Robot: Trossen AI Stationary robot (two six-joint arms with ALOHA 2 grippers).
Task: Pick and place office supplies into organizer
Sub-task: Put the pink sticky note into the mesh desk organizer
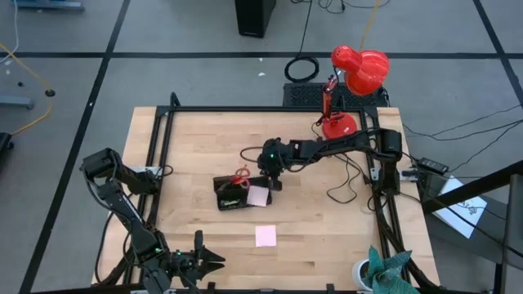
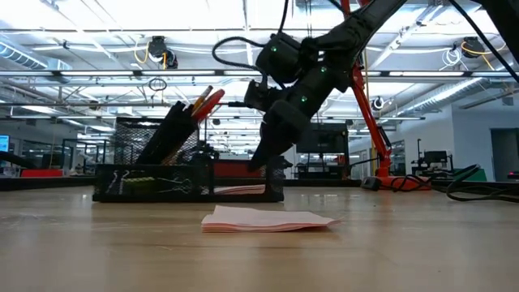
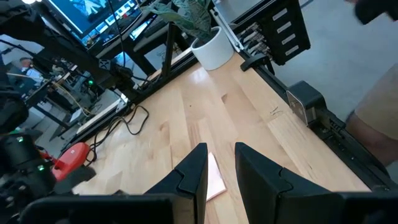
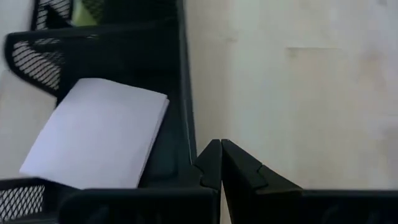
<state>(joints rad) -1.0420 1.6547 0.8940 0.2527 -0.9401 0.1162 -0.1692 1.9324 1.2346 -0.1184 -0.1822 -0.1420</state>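
The black mesh organizer (image 1: 231,194) stands at mid table. Red-handled scissors (image 1: 241,175) and an orange pencil (image 2: 197,102) stick up slanted from its taller compartment. A pale pink note pad (image 4: 99,140) lies flat in its shallow compartment. A second pink note pad (image 1: 265,236) lies flat on the table nearer the front, and shows in the low view (image 2: 268,219). My right gripper (image 4: 220,160) is shut and empty, slanting down just behind the organizer, near its right end (image 2: 258,165). My left gripper (image 3: 219,163) is open and empty near the table's front left (image 1: 211,261). My right gripper's shut fingertips (image 4: 211,155) stand right beside the outer face of the organizer's back wall, slanting down from the table's right. I cannot tell whether they touch it.
A red desk lamp (image 1: 358,72) stands at the far right corner, its base (image 1: 337,126) on the table. Black cables (image 1: 347,184) lie near the right arm's base. A potted plant (image 1: 384,273) sits at the front right corner. Apart from the second pink note pad, bare wood lies between the organizer and the front edge.
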